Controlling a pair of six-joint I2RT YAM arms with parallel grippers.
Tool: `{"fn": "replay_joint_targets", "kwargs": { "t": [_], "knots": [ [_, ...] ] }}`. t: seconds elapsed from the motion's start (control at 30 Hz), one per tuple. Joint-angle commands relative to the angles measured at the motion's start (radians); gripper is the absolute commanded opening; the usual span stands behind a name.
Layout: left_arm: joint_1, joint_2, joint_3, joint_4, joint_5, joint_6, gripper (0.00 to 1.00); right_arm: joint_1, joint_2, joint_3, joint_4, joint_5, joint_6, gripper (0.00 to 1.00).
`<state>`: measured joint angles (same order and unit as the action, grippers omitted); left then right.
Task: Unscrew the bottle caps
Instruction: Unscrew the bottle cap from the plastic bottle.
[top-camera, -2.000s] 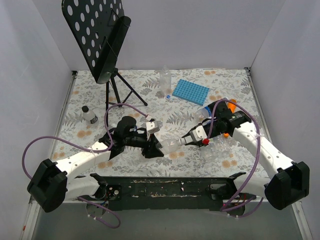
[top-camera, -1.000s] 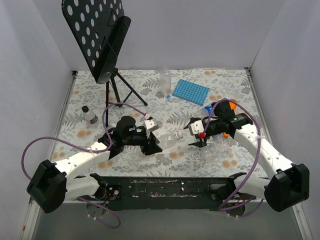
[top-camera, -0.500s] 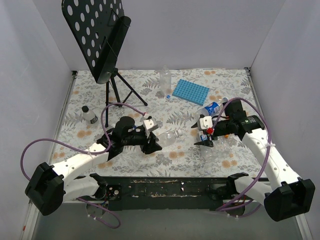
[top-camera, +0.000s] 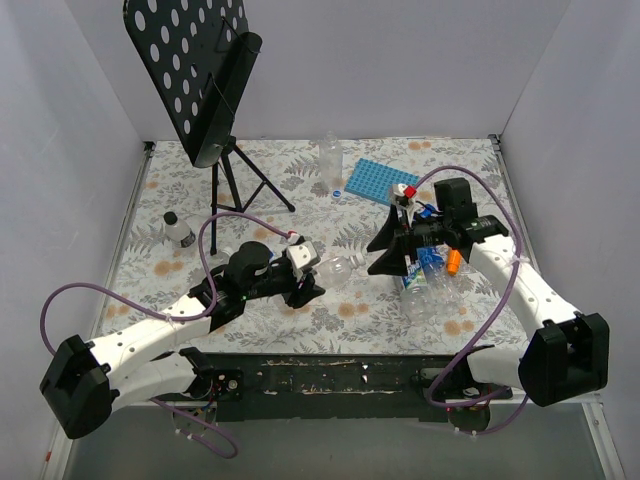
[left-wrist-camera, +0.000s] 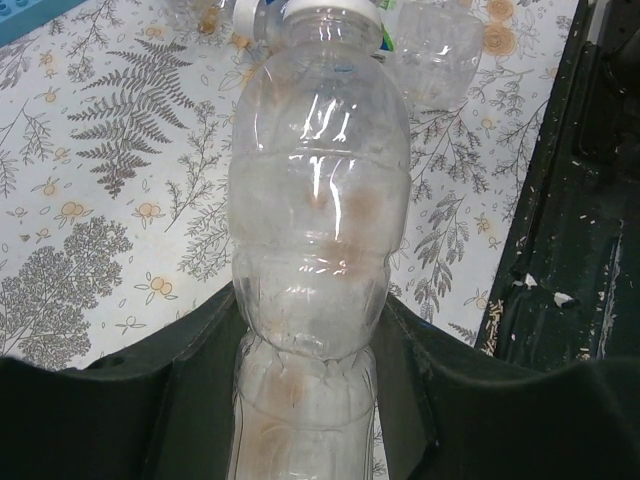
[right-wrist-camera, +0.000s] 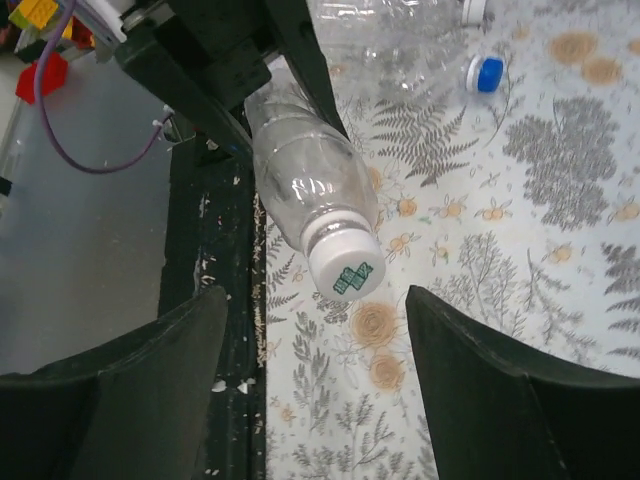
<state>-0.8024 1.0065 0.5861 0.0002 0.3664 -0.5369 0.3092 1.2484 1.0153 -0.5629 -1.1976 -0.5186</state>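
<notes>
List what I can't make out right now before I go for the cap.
Left wrist: the cap of the held bottle is cut off by the top edge.
Top view: the bottles under the right arm are partly covered by it; caps unclear.
Right wrist: the held bottle's base is hidden inside the left jaws.
</notes>
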Motion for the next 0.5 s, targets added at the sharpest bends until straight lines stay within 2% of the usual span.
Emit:
{"fn": "replay_joint_targets", "kwargs": {
  "t": [0.0, 0.27, 0.47],
  "knots": [
    [-0.009, -0.017, -0.005, 0.014, -0.055, 0.025, 0.02, 0.034, -0.024, -0.069, 0.365, 0.131, 0.58, 0.81],
    [-0.014, -0.014, -0.002, 0.014, -0.053, 0.023, 0.02, 0.056, 0.013, -0.109, 0.432, 0.161, 0.733, 0.81],
    [-0.015, -0.011, -0.002, 0.014, -0.053, 0.025, 0.02, 0.07, 0.04, -0.109, 0.437, 0.158, 0.758, 0.7]
  ]
}}
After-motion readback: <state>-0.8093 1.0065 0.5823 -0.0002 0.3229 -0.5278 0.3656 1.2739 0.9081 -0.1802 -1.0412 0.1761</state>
